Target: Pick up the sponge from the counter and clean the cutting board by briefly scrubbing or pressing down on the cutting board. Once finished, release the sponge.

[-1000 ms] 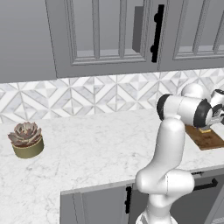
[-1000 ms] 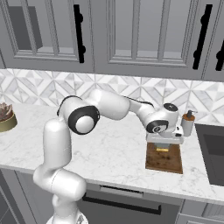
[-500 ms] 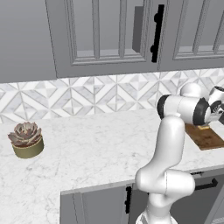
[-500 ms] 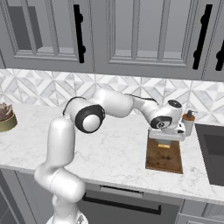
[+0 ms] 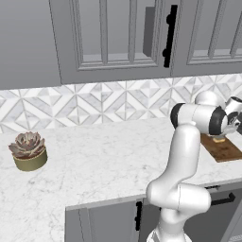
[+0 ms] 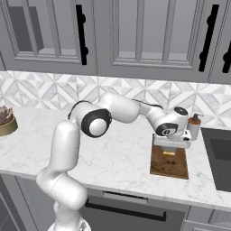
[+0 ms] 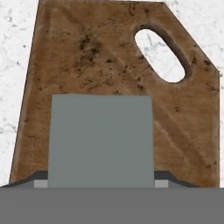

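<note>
One sponge (image 7: 100, 140) in hand (image 6: 170, 151), over one cutting board (image 7: 118, 65).

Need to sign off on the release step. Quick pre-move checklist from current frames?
1. Flat grey-green-topped, yellow-bottomed sponge sits between the claw fingers: ok.
2. Sponge is over the dark reddish-brown rectangular wooden cutting board: ok.
3. Sponge actually pressed onto the board: cannot tell; yellow layer looks at the surface.
4. Sponge clear of the board's oval handle hole: ok.
5. Small pump-topped bottle on the white marble counter close to the claw: not ok; retreat carefully.
</note>
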You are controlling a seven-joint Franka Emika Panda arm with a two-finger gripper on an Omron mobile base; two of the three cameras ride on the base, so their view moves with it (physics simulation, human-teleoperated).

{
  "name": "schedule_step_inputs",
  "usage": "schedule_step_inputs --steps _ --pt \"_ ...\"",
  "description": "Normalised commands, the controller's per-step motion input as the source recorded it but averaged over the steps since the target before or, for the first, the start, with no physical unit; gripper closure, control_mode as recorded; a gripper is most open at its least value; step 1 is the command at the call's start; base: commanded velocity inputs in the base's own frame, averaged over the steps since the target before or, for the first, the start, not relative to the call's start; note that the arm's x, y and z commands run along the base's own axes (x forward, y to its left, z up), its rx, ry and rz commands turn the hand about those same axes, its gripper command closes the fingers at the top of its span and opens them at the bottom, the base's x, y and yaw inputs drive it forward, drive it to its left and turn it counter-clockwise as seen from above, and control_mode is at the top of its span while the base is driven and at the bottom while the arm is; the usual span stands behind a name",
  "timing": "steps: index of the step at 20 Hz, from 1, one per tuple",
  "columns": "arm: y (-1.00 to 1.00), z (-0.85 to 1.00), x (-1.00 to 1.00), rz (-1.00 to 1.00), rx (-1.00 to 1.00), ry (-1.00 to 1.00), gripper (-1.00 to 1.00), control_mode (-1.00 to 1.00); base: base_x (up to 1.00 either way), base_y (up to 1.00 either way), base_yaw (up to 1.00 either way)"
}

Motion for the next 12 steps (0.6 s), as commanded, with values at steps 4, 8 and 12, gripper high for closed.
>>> schedule_step_inputs --steps 4,8,12 --pt "0.00 -0.27 0.00 0.00 0.00 0.00 1.00 -1.00 0.00 0.00 0.00" --pt "0.00 -0.26 0.00 0.00 0.00 0.00 1.00 -1.00 0.00 0.00 0.00" --pt "0.00 -0.21 0.00 0.00 0.00 0.00 1.00 -1.00 0.00 0.00 0.00"
